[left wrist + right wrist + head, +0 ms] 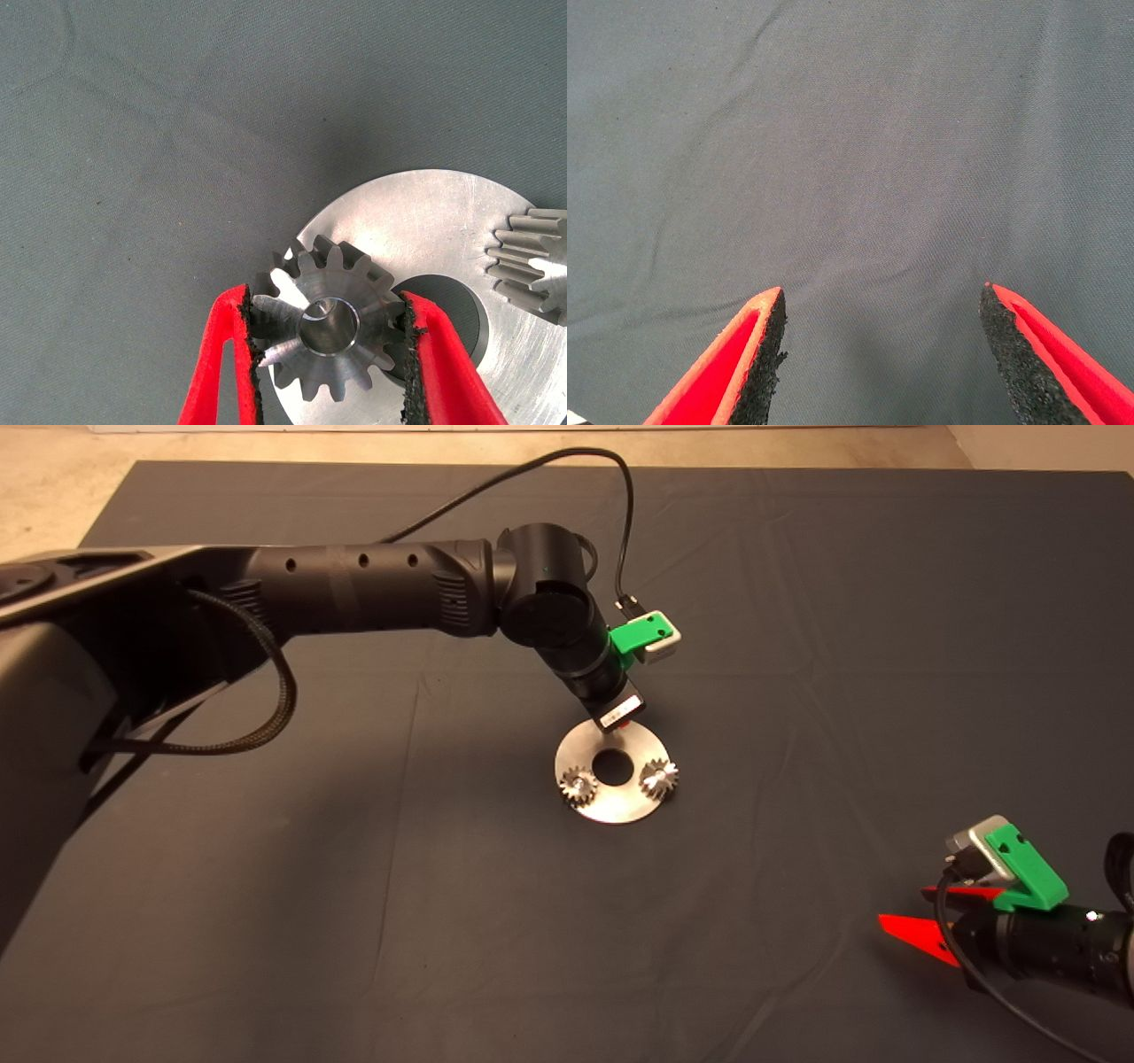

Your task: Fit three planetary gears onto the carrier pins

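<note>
A: I'm gripping the third gear (332, 328) in the left tool (330, 335), pads pressing its teeth on both sides, over the silver plate (611, 806) at its 12 o'clock edge.

B: Is it going on the pin?

A: I'm seeing something shiny in its centre hole, but I cannot tell if that is the pin or how far it is seated. If I'm releasing while it's tilted, it could be jamming or sliding off the plate.

B: Count?

A: I'm counting three gears: one in the tool, one at 8 o'clock (577, 786), one at 4 o'clock (658, 777), each sitting on its own pin. The right tool (926, 921) is waiting at the desk's 4 o'clock, fingers spread wide, gripping nothing.
</note>
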`<state>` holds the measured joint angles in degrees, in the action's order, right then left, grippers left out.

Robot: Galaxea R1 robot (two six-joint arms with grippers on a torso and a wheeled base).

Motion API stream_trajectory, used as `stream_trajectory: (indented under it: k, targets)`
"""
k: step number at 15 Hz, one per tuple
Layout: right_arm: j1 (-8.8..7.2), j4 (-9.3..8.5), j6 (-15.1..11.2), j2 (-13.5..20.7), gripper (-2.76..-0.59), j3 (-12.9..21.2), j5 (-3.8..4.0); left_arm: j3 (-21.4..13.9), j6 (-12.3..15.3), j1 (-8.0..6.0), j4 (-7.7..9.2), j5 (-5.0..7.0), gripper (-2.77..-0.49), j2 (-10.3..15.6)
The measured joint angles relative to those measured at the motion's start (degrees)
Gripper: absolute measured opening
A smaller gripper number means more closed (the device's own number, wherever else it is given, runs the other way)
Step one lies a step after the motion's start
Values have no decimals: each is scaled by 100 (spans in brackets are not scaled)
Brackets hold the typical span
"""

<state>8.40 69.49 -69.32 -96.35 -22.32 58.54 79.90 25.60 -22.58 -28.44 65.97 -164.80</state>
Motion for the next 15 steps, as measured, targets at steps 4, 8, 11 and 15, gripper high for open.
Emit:
stream_trajectory:
  k: [4, 8, 11, 15]
  targets:
    - [0, 0, -1, 5, -173, 0, -7, 0, 0, 0, 0, 2, -264, -24]
    - [0, 0, 0, 2, -173, 0, -11, 0, -5, 1, 2, 4, -264, -30]
    - [0, 0, 0, 2, -173, 0, -13, 0, -68, 1, 2, 4, -264, -30]
    - [0, 0, 0, 2, -173, 0, -11, 0, -211, 1, 2, 6, -264, -30]
